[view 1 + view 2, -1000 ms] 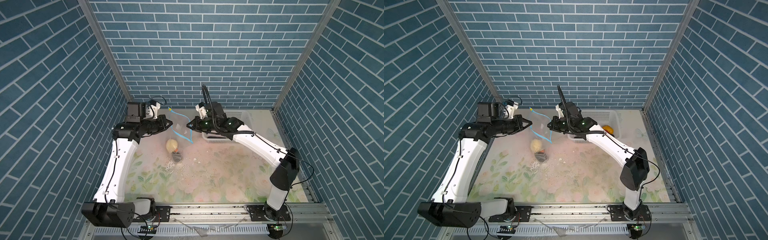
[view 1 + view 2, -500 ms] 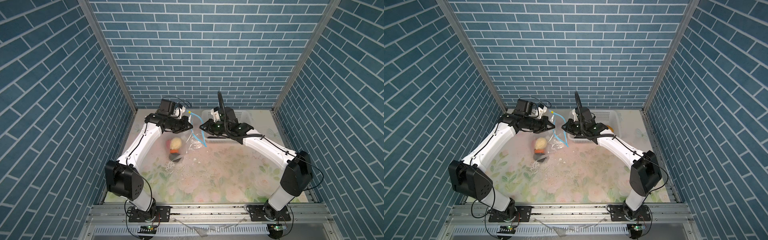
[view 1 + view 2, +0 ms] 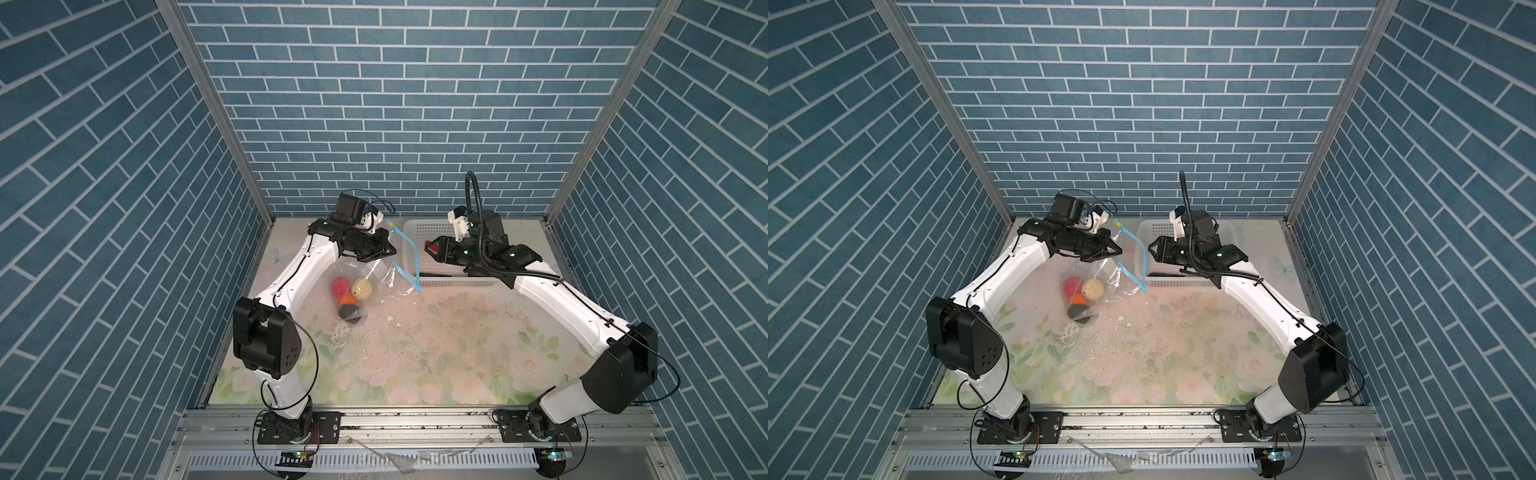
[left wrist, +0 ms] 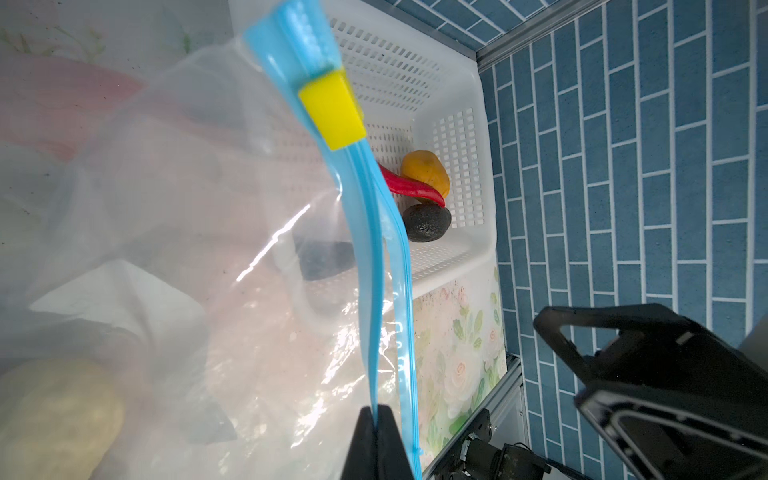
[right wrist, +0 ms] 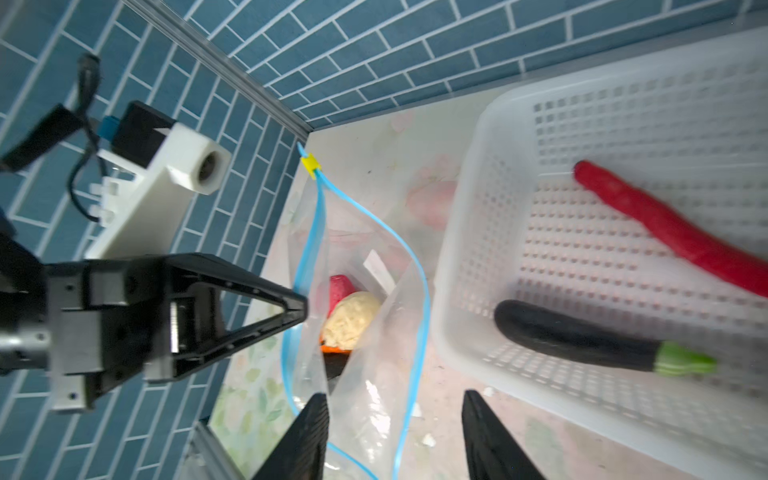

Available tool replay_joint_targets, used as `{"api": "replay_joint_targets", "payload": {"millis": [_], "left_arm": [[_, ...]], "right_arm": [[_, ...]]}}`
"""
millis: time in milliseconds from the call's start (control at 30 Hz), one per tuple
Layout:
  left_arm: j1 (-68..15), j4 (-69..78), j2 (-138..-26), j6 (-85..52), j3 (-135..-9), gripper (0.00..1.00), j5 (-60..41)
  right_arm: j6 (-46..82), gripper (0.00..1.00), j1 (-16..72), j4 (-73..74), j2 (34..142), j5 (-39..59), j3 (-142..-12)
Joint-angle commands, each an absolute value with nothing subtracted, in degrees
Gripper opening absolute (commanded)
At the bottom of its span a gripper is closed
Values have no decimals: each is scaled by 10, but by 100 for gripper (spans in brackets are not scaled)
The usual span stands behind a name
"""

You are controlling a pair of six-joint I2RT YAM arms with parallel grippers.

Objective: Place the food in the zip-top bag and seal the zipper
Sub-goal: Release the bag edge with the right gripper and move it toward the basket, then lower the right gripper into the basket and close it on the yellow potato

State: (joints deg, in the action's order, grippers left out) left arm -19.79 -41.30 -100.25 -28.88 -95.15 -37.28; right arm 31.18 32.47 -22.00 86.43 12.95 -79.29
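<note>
Having released the zipper [image 4: 369,266], right fingers [image 5: 490,444] stand apart; left fingers [image 4: 386,449] clamp it, so keep the zip-top bag [image 5: 365,415] mouth wide.

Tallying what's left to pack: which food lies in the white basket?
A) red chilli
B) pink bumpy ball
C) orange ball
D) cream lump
A: the red chilli lies in the white basket beside the dark aubergine, outside the zip-top bag.

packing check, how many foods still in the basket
4: red chilli and dark aubergine on the white basket floor, yellow-orange fruit and black lump near its corner; others possibly hidden
</note>
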Motion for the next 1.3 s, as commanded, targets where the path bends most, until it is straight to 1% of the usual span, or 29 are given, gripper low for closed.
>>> {"api": "replay_joint_targets", "payload": {"millis": [0, 167, 467, 633, 800, 967, 1267], "left_arm": [[-199, -414, -1007, -281, -944, 0, -384], [-198, -424, -1005, -270, -940, 0, -380], [-197, -434, -1005, -258, -936, 0, -386], [-198, -431, -1002, -258, -929, 0, -393], [-197, -429, -998, -259, -924, 0, -396], [-198, -426, -995, -260, -916, 0, -396], [-198, -409, -985, -271, -898, 0, -395]], "right_arm": [[186, 54, 287, -292, 865, 15, -776], [164, 55, 230, -368, 930, -55, -834], [152, 58, 162, -395, 1024, -67, -895], [74, 54, 153, -411, 1090, -78, -959], [33, 52, 129, -436, 1147, -50, -1013], [6, 51, 118, -466, 1201, -55, -1068], [4, 50, 117, -473, 1238, -21, -1082]]}}
